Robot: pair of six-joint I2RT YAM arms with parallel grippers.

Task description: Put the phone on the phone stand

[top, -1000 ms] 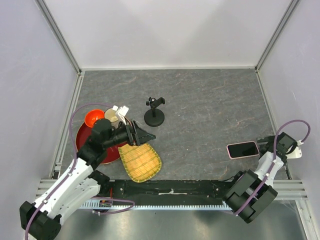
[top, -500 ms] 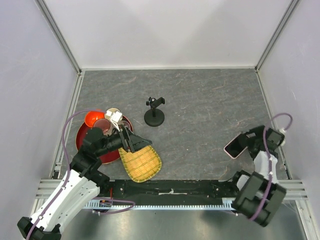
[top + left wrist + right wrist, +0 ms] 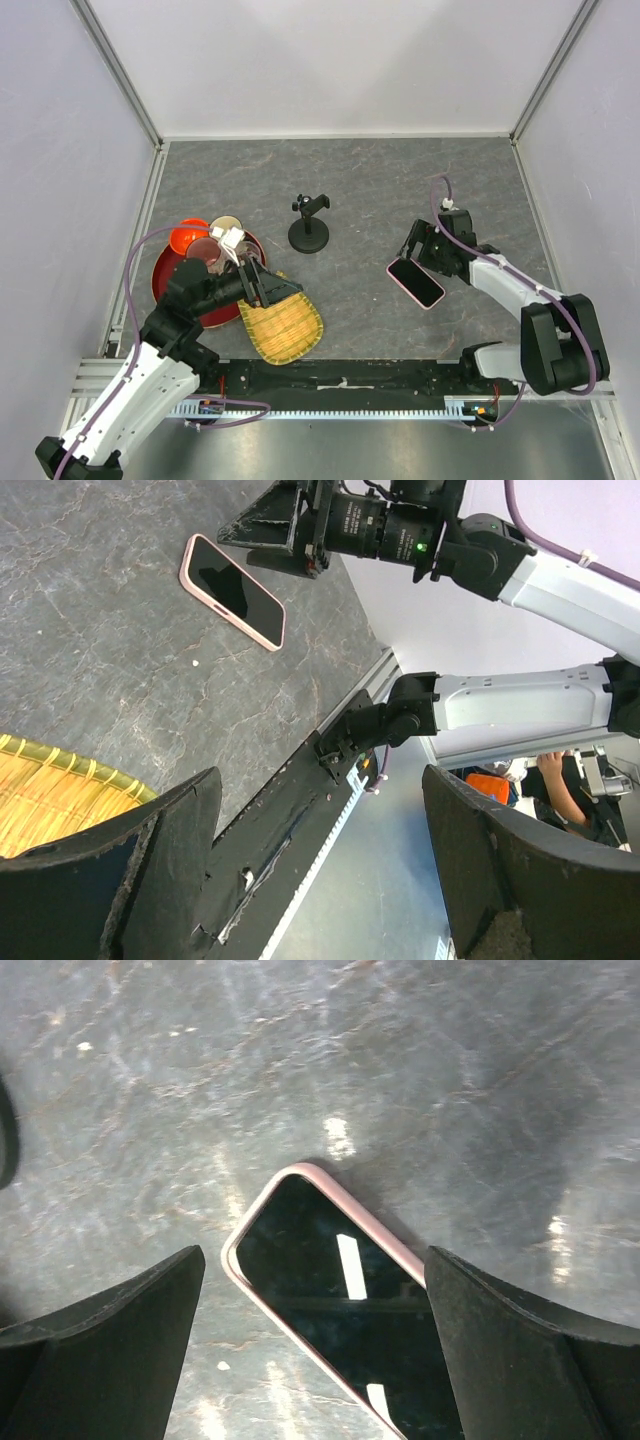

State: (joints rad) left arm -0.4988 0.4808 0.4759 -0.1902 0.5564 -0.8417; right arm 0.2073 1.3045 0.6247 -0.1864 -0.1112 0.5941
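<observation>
Phone (image 3: 416,282) is lying closer to the phone stand (image 3: 309,232) than before; right gripper (image 3: 418,256) and left gripper (image 3: 272,282) are hanging open.

The phone (image 3: 417,282) lies flat on the table (image 3: 400,190), right of and nearer than the phone stand (image 3: 309,232); near-left of the stand lies a woven tray (image 3: 285,325), just right of a plate (image 3: 158,278) holding bowls (image 3: 186,236).

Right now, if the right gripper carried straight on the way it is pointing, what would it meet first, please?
Most likely the phone: the open right gripper points down at it, and one end of it lies between the fingers in the wrist view. The gap is hard to judge.
</observation>
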